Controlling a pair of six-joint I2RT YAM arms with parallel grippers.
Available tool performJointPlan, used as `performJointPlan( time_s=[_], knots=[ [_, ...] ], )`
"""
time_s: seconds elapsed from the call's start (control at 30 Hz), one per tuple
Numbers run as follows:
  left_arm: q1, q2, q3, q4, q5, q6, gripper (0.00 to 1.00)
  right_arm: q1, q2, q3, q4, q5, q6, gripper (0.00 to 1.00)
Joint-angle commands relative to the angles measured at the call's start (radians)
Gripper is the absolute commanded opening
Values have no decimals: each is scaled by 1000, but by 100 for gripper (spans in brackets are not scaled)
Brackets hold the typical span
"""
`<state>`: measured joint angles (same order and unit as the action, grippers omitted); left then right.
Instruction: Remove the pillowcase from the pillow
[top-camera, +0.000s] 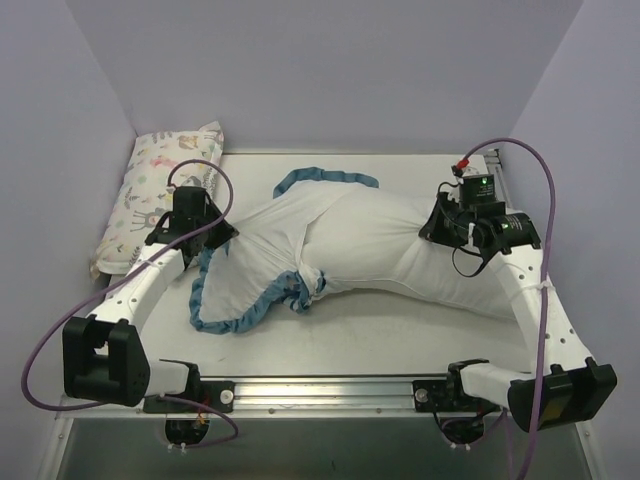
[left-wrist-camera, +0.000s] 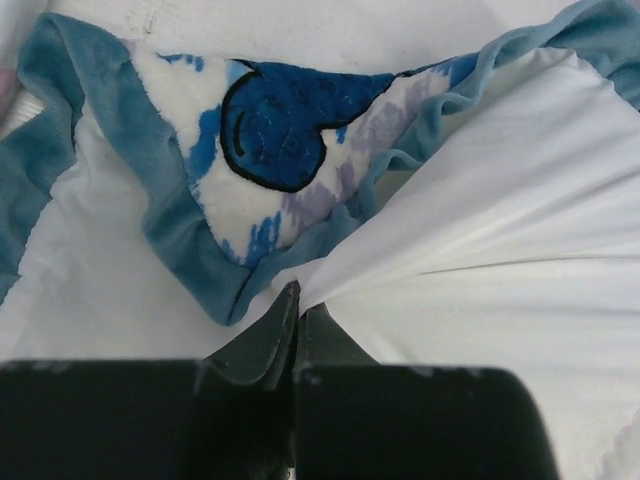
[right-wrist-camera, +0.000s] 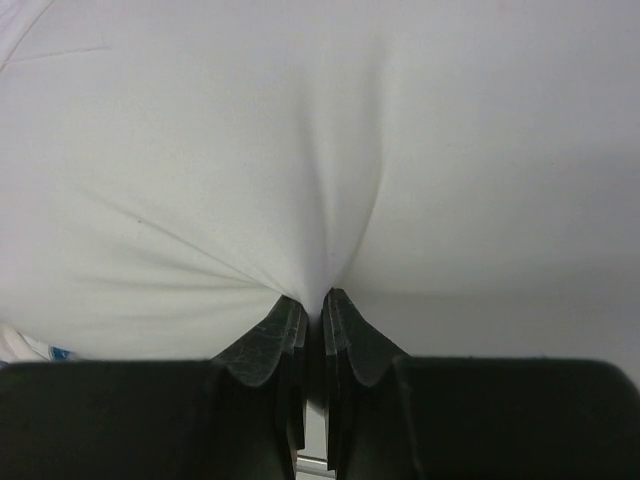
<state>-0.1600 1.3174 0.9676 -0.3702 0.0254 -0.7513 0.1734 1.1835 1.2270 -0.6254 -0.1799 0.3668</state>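
Observation:
The pillowcase (top-camera: 262, 250) lies turned inside out at centre left, white inner face up, with blue ruffled trim (top-camera: 232, 320) around its edge. The plump white pillow (top-camera: 400, 255) stretches from it to the right. My left gripper (top-camera: 222, 237) is shut on the pillowcase's white fabric beside the trim. The left wrist view shows the left gripper (left-wrist-camera: 298, 295) pinching taut white cloth (left-wrist-camera: 500, 250), with the dark blue bear patch (left-wrist-camera: 280, 130) beyond. My right gripper (top-camera: 437, 225) is shut on a fold of the pillow's white skin; the right wrist view shows the right gripper (right-wrist-camera: 313, 298) and the pillow (right-wrist-camera: 300, 150).
A small pastel animal-print pillow (top-camera: 150, 195) leans at the back left against the wall. Purple walls close in the left, back and right. A metal rail (top-camera: 320, 392) runs along the near edge between the arm bases.

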Motion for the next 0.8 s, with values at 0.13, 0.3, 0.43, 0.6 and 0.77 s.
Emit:
performJointPlan(
  time_s=[0.13,0.3,0.43,0.6,0.77],
  knots=[
    [96,72,14,36,-251,32,0,-86,-111,140,-26,249,3,0],
    [96,141,36,42,-234,32,0,-86,-123,232,-75,247,17,0],
    [85,160,28,74,-205,29,0,-87,-137,287,-100,237,15,0],
    [30,181,37,100,-180,32,0,-84,-136,328,-105,194,23,0],
    [-24,187,17,123,-197,12,0,-84,-133,377,-91,129,38,0]
  ],
)
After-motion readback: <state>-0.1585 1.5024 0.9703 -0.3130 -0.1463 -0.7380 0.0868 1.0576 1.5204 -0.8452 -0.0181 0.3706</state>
